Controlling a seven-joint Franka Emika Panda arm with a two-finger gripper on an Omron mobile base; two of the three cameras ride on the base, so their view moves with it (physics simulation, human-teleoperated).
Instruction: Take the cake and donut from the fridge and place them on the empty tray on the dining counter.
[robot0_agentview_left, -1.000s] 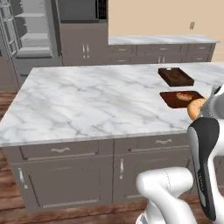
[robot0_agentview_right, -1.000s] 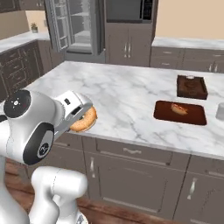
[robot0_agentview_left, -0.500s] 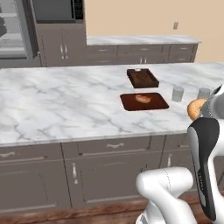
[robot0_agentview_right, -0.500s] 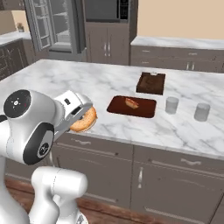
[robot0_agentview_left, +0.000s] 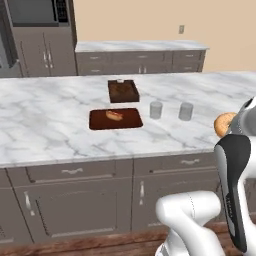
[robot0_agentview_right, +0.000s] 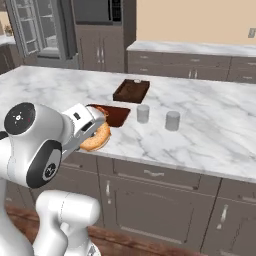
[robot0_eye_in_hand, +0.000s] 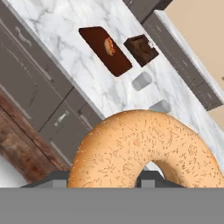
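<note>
Dining counter (robot0_agentview_left: 60, 130) spans ahead, marble top; two dark brown trays (robot0_agentview_left: 115, 119) mid-counter toward its far edge, two grey cups (robot0_agentview_left: 156, 110) beside them. Gripper (robot0_agentview_right: 90, 134) off the near edge, fingers narrowed on the donut (robot0_agentview_right: 96, 137): likely light, soft, crumbly, so grip the ring's sides gently.

Beige wall (robot0_agentview_left: 150, 20); grey cabinets (robot0_agentview_left: 140, 62)
</note>
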